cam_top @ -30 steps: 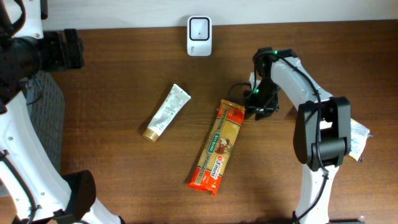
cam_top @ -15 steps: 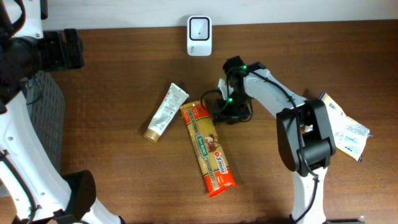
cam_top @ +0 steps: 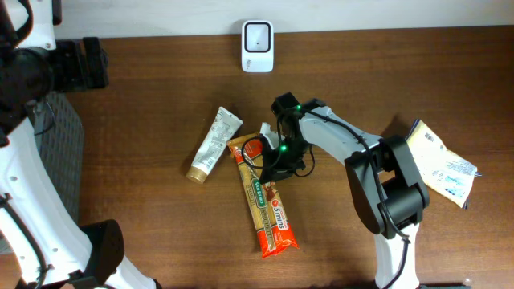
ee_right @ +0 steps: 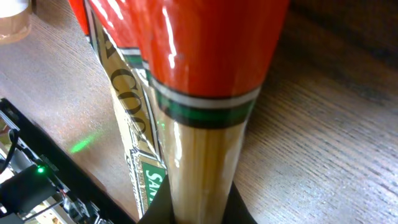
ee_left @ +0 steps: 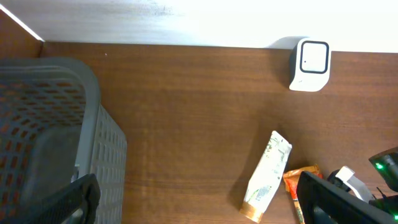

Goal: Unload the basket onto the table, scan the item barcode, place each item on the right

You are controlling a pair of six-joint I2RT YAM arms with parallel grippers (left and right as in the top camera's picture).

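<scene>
A long orange and red spaghetti packet (cam_top: 265, 205) lies on the brown table, its upper end under my right gripper (cam_top: 271, 163). The right wrist view shows the packet (ee_right: 205, 93) running straight out from between the two dark fingers (ee_right: 160, 208), which are shut on it. A white barcode scanner (cam_top: 257, 36) stands at the table's back edge, well apart from the packet, and also shows in the left wrist view (ee_left: 309, 64). My left gripper (ee_left: 205, 208) hangs open high over the table's left side, with nothing between its fingers (ee_left: 336, 202).
A white tube with a gold cap (cam_top: 214, 144) lies just left of the packet's upper end. At the right edge lies a white printed pouch (cam_top: 442, 164). A grey mesh basket (ee_left: 43, 137) stands on the table's left end.
My right gripper has swept left across the table, turning the spaghetti packet from leaning right to leaning left. It opened on the way and has shut on the packet's upper end.
</scene>
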